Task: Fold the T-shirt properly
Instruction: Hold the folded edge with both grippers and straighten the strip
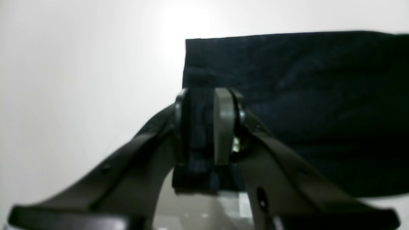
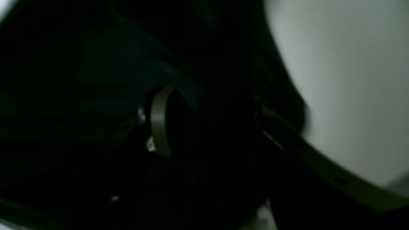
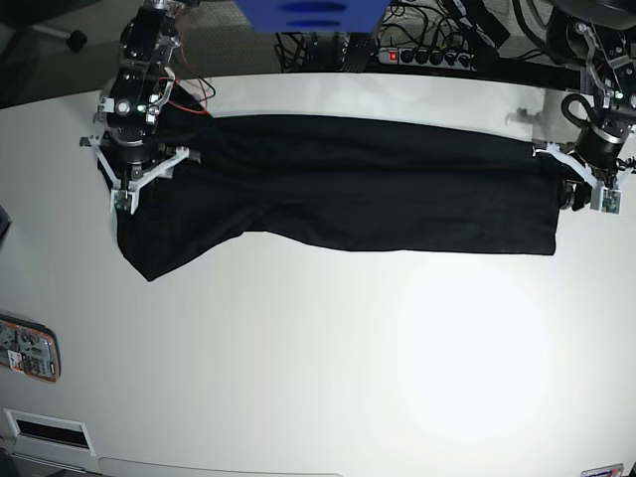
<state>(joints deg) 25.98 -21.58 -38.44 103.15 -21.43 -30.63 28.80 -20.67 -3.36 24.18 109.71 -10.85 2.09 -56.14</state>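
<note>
The black T-shirt (image 3: 358,194) lies on the white table (image 3: 328,348) as a long flat band running left to right, wider at its left end. My right gripper (image 3: 139,164) sits over that left end; in the right wrist view the right gripper (image 2: 214,121) has its jaws wide apart with dark T-shirt (image 2: 96,64) cloth between and below them. My left gripper (image 3: 574,189) is at the band's right end; in the left wrist view the left gripper (image 1: 204,95) shows a gap between its fingers (image 1: 223,127), with the edge of the T-shirt (image 1: 319,105) lying in that gap.
A small device with an orange rim (image 3: 28,348) lies at the table's left edge. A power strip and cables (image 3: 417,55) run behind the back edge, below a blue object (image 3: 308,15). A white label (image 3: 45,429) is at the front right corner.
</note>
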